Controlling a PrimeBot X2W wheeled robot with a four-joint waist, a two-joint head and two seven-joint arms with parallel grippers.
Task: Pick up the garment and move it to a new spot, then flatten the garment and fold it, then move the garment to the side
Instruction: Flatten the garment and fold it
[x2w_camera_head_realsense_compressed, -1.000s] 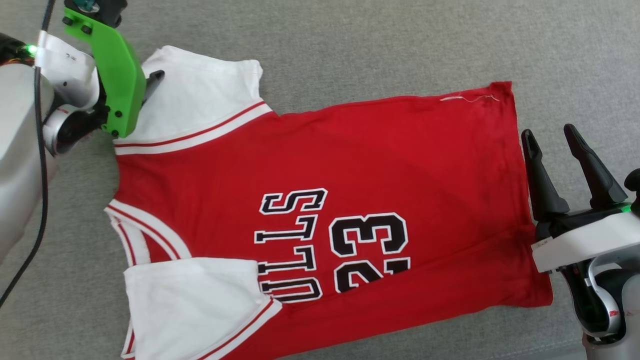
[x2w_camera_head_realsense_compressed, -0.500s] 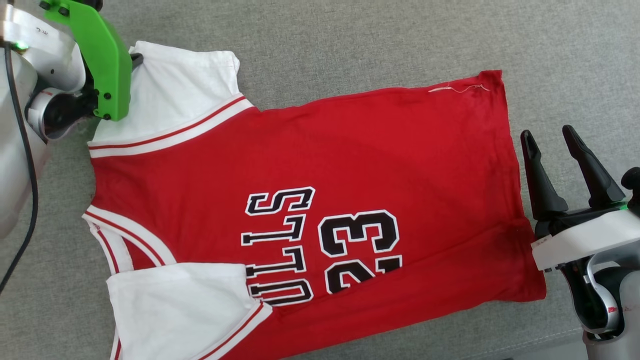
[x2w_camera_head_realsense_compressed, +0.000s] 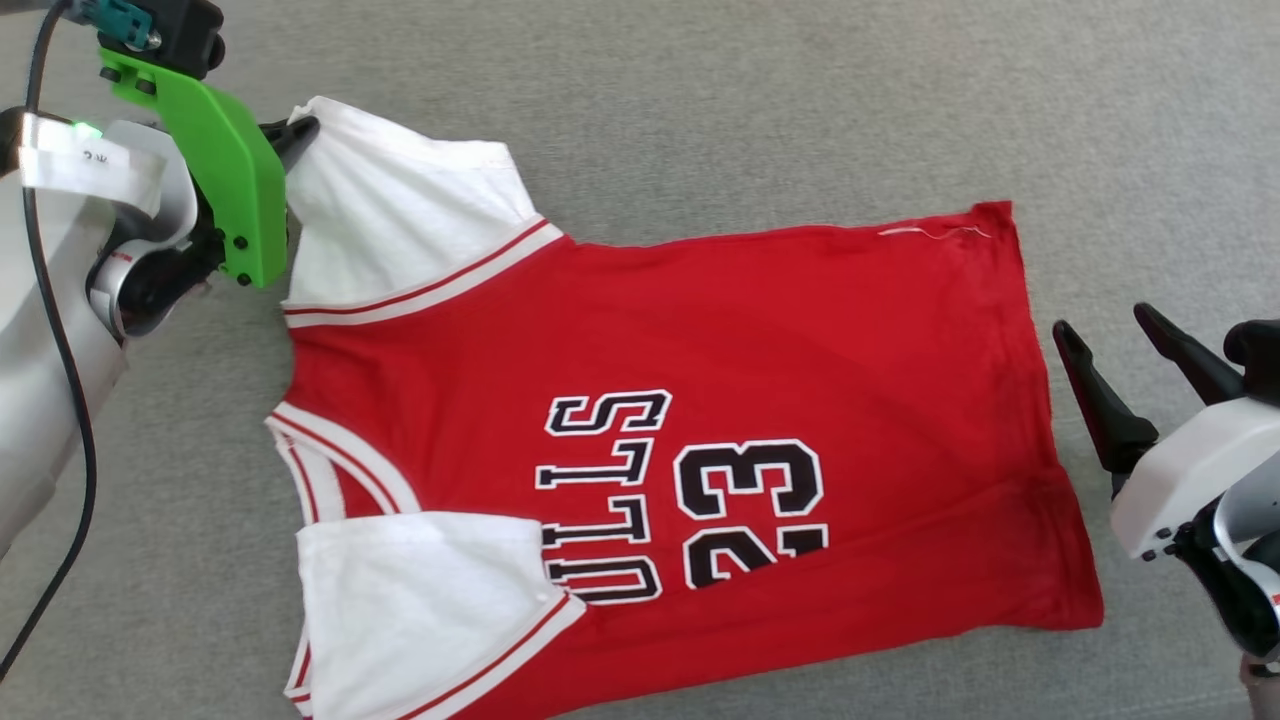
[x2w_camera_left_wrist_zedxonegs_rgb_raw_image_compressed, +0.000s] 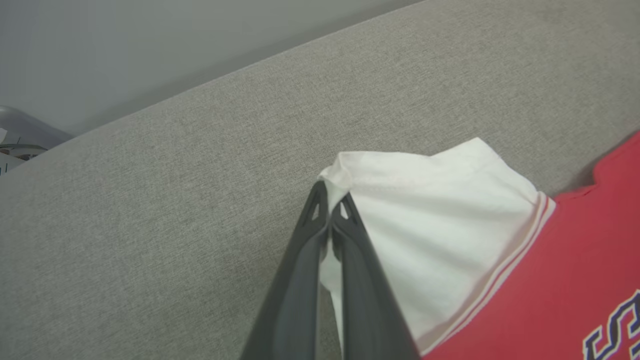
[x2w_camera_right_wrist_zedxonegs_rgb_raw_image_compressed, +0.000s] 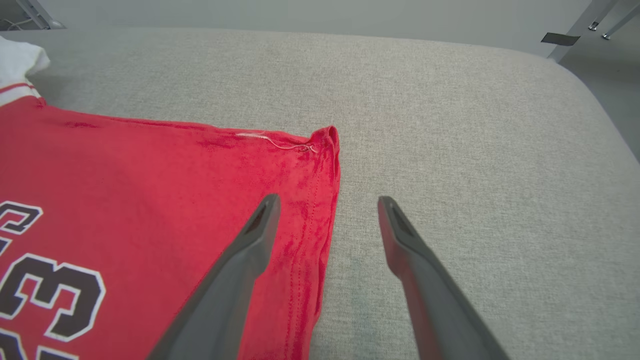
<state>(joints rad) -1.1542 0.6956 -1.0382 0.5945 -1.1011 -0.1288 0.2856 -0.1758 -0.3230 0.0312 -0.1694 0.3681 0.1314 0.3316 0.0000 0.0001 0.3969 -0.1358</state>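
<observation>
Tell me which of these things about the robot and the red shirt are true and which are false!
1. The left gripper is pinching the garment by its white sleeve. True.
2. The right gripper is holding the red hem. False: its jaws stand open beside the hem and hold nothing.
3. The number 23 faces up. True.
4. The garment is folded in half. False: only one side is folded in over the front.
</observation>
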